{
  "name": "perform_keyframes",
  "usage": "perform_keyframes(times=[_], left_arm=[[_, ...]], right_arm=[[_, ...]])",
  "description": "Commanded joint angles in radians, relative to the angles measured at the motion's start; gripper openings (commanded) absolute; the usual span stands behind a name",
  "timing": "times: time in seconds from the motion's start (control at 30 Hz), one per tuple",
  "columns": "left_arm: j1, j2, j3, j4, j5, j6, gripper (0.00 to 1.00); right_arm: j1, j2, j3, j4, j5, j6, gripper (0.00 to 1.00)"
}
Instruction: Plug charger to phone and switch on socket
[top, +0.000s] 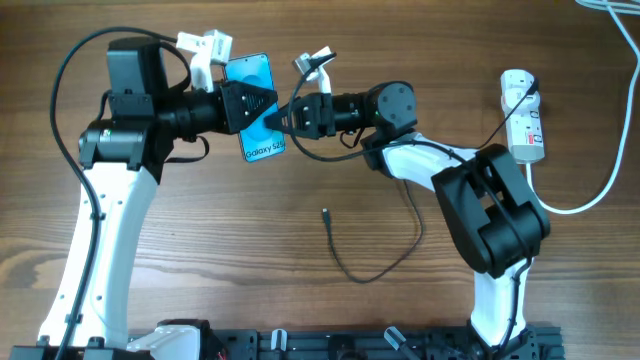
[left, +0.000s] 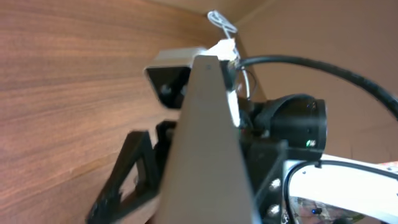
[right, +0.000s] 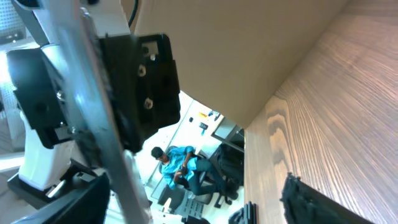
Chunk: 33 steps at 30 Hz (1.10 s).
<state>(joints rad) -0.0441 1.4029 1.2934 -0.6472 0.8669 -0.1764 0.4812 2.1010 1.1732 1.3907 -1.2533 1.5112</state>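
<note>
My left gripper (top: 247, 106) is shut on the phone (top: 258, 78) and holds it above the table, its light blue screen facing up with the "Galaxy" text at the near end. In the left wrist view the phone (left: 205, 143) is a grey slab filling the middle. My right gripper (top: 284, 119) is open at the phone's right edge. In the right wrist view its fingers (right: 193, 190) are wide apart, with the phone's edge (right: 102, 124) by the left finger. The charger's black cable (top: 370, 272) lies on the table, its plug tip (top: 325, 213) free. The socket (top: 524, 118) lies at the far right.
A thick white cord (top: 600, 190) curves from the socket towards the right edge. A black plug (top: 522, 93) sits in the socket. The charger cable loops across the table's middle in front of the right arm's base (top: 490, 210).
</note>
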Motion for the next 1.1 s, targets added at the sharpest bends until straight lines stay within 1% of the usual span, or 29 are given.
perform_keyframes(times=[0.0, 0.07, 0.17, 0.27, 0.4, 0.43, 0.53, 0.63, 0.7, 0.77, 0.83, 0.93, 1.0, 1.07], left_arm=[[-0.005, -0.033, 0.017, -0.035, -0.122, 0.013, 0.04], [-0.006, -0.028, 0.013, -0.077, -0.217, 0.013, 0.04], [-0.018, -0.024, -0.014, -0.112, -0.343, 0.013, 0.04], [-0.039, -0.006, -0.063, -0.116, -0.410, 0.013, 0.04], [-0.069, 0.063, -0.137, -0.113, -0.472, 0.012, 0.04], [-0.074, 0.098, -0.151, -0.113, -0.472, 0.012, 0.04], [-0.077, 0.153, -0.158, -0.119, -0.472, 0.011, 0.04], [-0.077, 0.199, -0.158, -0.122, -0.473, 0.004, 0.04], [-0.077, 0.214, -0.158, -0.122, -0.486, -0.013, 0.04], [-0.077, 0.218, -0.158, -0.122, -0.532, -0.055, 0.04], [-0.081, 0.219, -0.158, -0.126, -0.583, -0.079, 0.04], [-0.101, 0.219, -0.161, -0.128, -0.650, -0.094, 0.04], [-0.121, 0.221, -0.163, -0.132, -0.711, -0.134, 0.04], [-0.141, 0.225, -0.163, -0.132, -0.739, -0.151, 0.04]], right_arm=[[-0.034, 0.022, -0.009, 0.002, -0.086, -0.053, 0.95], [-0.043, 0.022, -0.009, 0.002, -0.151, -0.095, 1.00], [-0.049, 0.022, -0.009, -0.014, -0.254, -0.161, 1.00], [-0.049, 0.022, -0.009, -0.093, -0.333, -0.258, 1.00], [-0.049, 0.022, -0.009, -0.386, -0.316, -0.447, 1.00], [-0.049, 0.022, -0.009, -0.509, -0.291, -0.536, 1.00], [-0.049, 0.022, -0.009, -0.657, -0.253, -0.665, 1.00], [-0.049, 0.022, -0.009, -0.829, -0.153, -0.809, 1.00], [-0.049, 0.022, -0.009, -0.957, -0.049, -0.889, 1.00], [-0.049, 0.022, -0.009, -1.070, 0.068, -0.954, 1.00], [-0.049, 0.022, -0.009, -1.215, 0.266, -1.039, 1.00], [-0.049, 0.022, -0.009, -1.302, 0.432, -1.067, 1.00], [-0.049, 0.022, -0.009, -1.329, 0.491, -1.067, 1.00], [-0.049, 0.022, -0.009, -1.348, 0.526, -1.068, 1.00]])
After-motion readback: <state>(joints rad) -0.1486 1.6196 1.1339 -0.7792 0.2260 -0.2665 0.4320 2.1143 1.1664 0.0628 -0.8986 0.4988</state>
